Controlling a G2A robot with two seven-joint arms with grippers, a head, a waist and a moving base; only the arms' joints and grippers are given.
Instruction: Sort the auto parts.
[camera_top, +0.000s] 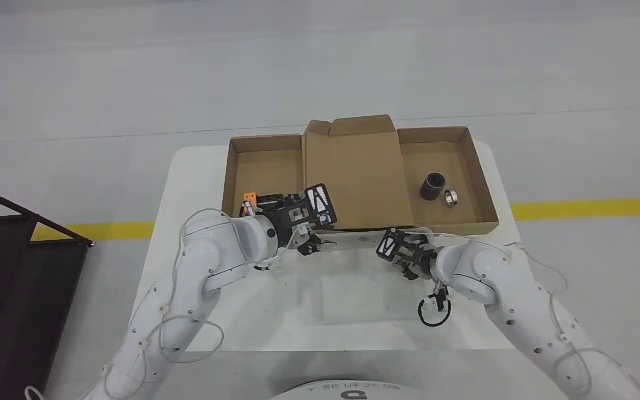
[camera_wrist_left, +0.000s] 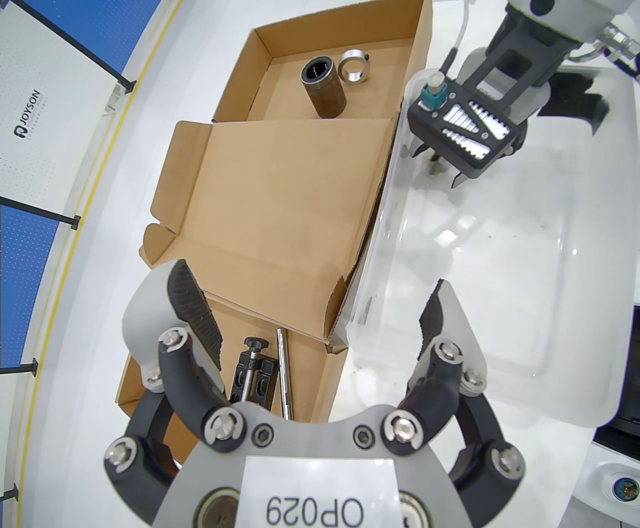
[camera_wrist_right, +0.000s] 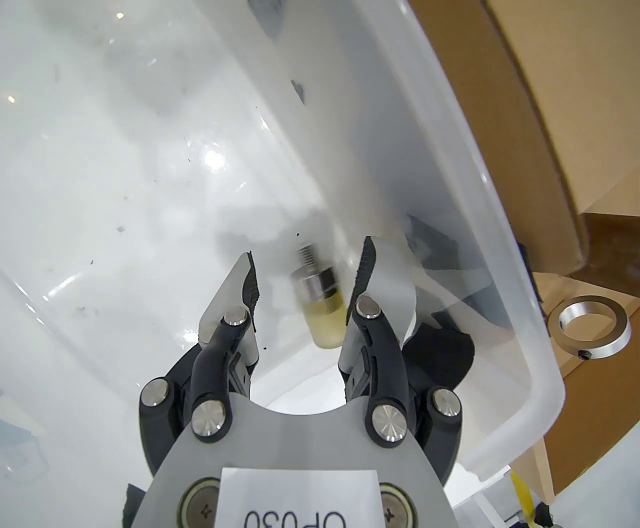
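While left end effector (camera_wrist_left: 309, 275) and right end effector (camera_wrist_right: 308, 250) overhang the bin (camera_wrist_left: 500, 300), both gape.

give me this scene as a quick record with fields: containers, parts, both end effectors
box: cardboard box, a compartment at each end, flap folded over the middle
compartment one: dark cylinder and silver ring
compartment two: black clamp and metal rod
bin: clear bin on the table beside the box
left end effector: open, empty, above the box-bin edge
right end effector: open, inside the bin, small metal fitting between its fingers
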